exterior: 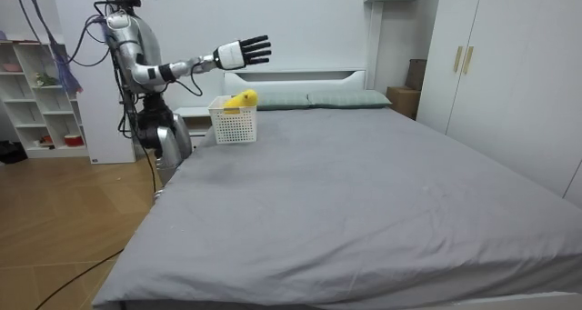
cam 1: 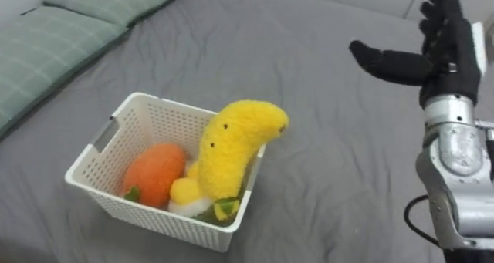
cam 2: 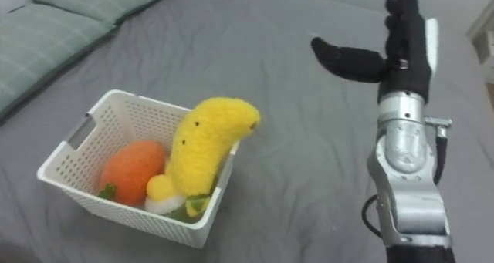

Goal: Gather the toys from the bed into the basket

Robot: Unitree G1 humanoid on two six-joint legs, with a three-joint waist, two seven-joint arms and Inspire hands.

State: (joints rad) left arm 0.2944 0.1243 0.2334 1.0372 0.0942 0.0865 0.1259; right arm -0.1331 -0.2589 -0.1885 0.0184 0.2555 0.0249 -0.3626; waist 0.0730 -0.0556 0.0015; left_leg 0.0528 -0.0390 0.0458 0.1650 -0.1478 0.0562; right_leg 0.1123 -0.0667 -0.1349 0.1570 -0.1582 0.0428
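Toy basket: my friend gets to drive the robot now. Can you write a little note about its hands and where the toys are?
Right hand: open, raised over the bed to the right of the basket, holding nothing.
Things: the white basket sits on the grey bed. In it are a big yellow plush leaning over the rim, an orange plush, a small yellow toy and a green one.
Done: at least four toys are in the basket.
Left: probably just check the rest of the bed for loose toys; I see none on the part in view.
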